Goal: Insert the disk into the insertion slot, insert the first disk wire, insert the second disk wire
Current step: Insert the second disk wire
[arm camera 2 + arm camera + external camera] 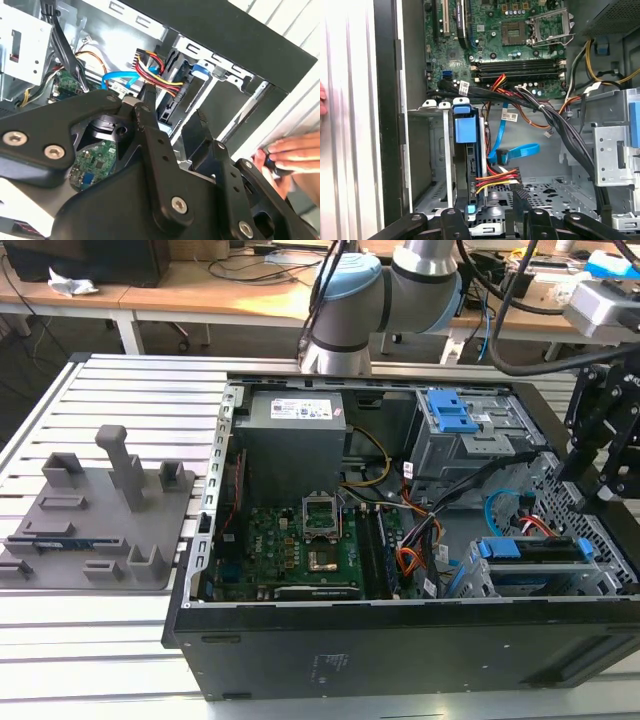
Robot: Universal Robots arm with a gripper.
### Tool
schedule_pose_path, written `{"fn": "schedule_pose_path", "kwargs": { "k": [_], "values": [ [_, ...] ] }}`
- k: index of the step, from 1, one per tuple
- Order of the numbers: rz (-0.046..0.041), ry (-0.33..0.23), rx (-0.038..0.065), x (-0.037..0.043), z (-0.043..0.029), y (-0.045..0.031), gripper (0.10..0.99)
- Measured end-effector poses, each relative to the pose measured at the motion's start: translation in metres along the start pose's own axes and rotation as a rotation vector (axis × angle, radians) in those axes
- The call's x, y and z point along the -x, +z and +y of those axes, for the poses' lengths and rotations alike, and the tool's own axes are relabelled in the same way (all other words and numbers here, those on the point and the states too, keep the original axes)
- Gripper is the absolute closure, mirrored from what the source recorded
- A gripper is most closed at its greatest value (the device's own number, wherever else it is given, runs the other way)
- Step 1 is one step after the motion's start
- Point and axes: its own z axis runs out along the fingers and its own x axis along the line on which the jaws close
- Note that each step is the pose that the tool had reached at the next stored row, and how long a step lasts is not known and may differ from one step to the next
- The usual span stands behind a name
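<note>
Beside one disk [468, 161] run two wires (orange-red lead [492, 179], blue cable [522, 149]).

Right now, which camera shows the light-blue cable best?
The first wrist view: the light-blue cable lies unobstructed, bend included. The second wrist view shows a short stretch; the exterior view, a thin curve.

A ribbed aluminium table [110, 640] carries an open black computer case [400, 650] lying on its side. Just beside the case, toward the exterior view's left, sits a grey moulded fixture [100, 510] with upright posts.
</note>
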Motion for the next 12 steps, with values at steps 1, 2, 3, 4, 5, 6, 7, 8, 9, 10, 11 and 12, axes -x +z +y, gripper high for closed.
{"fn": "schedule_pose_path", "kwargs": {
  "k": [1,2,3,4,5,6,7,8,9,10,11,12],
  "values": [
    [0.0261,0.001,-0.002,0.0047,0.0007,-0.0002,0.604],
    [0.0749,0.002,-0.005,0.0128,0.0023,-0.0002,0.604],
    [0.0982,0.003,-0.006,0.0173,0.0034,-0.0002,0.604],
    [0.1096,0.003,-0.007,0.0196,0.004,-0.0001,0.604],
    [0.1216,0.002,-0.008,0.0221,0.0046,0.0002,0.604],
    [0.139,0.0,-0.009,0.0268,0.0056,0.001,0.604],
    [0.1464,-0.001,-0.01,0.0291,0.0063,0.0015,0.604],
    [0.1535,-0.002,-0.011,0.0322,0.0075,0.0021,0.604],
    [0.1598,-0.002,-0.011,0.0357,0.0098,0.0029,0.604],
    [0.1623,-0.002,-0.011,0.038,0.0124,0.0037,0.604],
    [0.1661,-0.002,-0.012,0.0411,0.0178,0.0054,0.604],
    [0.1694,-0.002,-0.012,0.0422,0.0227,0.0066,0.604]
  ]
}}
